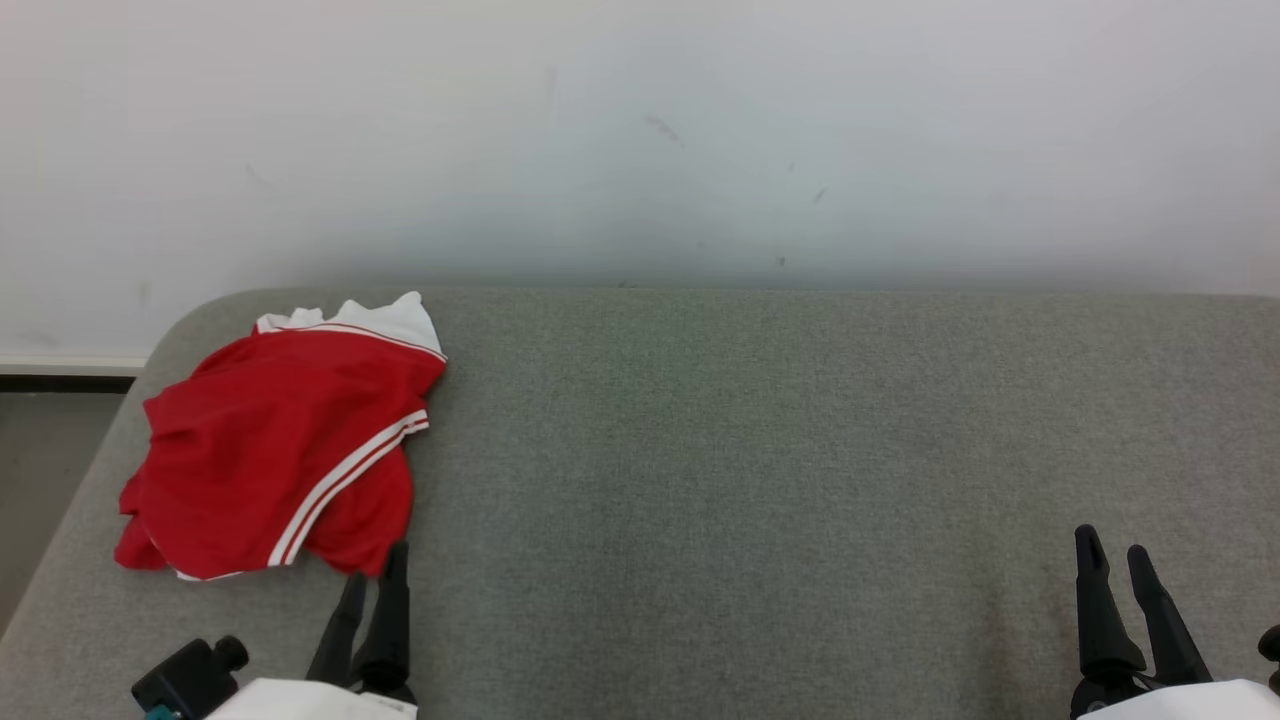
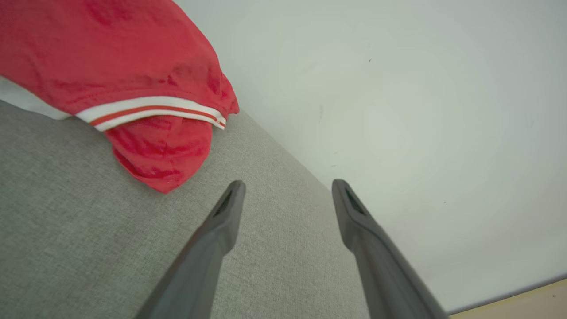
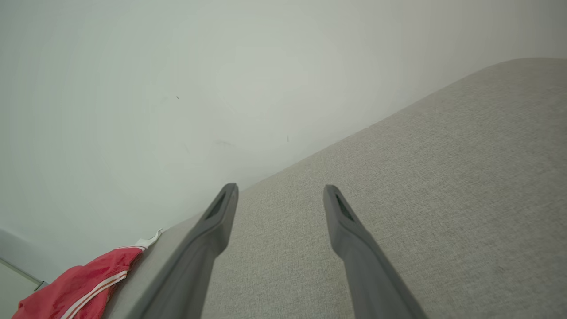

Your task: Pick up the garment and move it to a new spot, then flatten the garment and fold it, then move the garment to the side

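Nearby, saw the left pincer spread wide and empty, tips just beside the garment. Saw the right pincer equally wide and empty, well apart over bare grey tabletop. Found both wrists cut off at the lower edge. Farther, found the garment crumpled near the tabletop's far left corner: red, white-striped trim, white band at its far edge. Could not make out its full shape.

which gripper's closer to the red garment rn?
Left. The left gripper hangs open just short of the near edge of the red garment, not touching it. The right gripper is open, far off to the right across the grey surface.
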Motion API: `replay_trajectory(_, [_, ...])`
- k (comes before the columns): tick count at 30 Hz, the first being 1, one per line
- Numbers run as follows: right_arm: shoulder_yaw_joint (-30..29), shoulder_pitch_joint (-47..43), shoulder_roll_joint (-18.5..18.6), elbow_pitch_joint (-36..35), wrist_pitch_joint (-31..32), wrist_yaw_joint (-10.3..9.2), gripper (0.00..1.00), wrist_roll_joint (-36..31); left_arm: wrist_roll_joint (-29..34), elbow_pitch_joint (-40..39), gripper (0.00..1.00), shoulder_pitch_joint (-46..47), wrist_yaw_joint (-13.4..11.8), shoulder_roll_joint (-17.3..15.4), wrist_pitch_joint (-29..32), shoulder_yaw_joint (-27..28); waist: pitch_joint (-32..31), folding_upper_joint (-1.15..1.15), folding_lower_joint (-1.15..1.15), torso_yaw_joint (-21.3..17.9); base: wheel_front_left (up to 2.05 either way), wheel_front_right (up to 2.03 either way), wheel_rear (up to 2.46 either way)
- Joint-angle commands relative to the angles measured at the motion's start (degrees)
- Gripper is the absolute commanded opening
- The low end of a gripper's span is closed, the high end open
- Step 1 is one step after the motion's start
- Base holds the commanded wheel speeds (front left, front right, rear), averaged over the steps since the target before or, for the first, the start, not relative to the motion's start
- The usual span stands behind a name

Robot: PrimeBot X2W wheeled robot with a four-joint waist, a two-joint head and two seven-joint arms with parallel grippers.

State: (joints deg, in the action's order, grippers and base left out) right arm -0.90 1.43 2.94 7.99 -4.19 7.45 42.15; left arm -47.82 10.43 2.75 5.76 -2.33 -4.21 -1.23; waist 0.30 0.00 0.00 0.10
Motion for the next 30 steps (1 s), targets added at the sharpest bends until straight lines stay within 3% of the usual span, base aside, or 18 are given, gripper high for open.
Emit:
replay_trajectory(1, [0.0,0.1,0.5,-1.0,-0.7,0.03,1.0,-2.0,2.0,-0.9,1.0,0.1,0.1,-0.5,-0.6,-0.2,0.0,0.0,0.0,0.0,0.0,0.0,0.0])
replay_trajectory(30, [-0.8,-1.9,0.9,-2.5,-5.4,0.04,1.0,-22.5,23.5,-2.0,1.0,-1.5,-1.7,-0.8,-5.3,-2.0,0.0,0.0,0.0,-0.2,0.0,0.0,0.0])
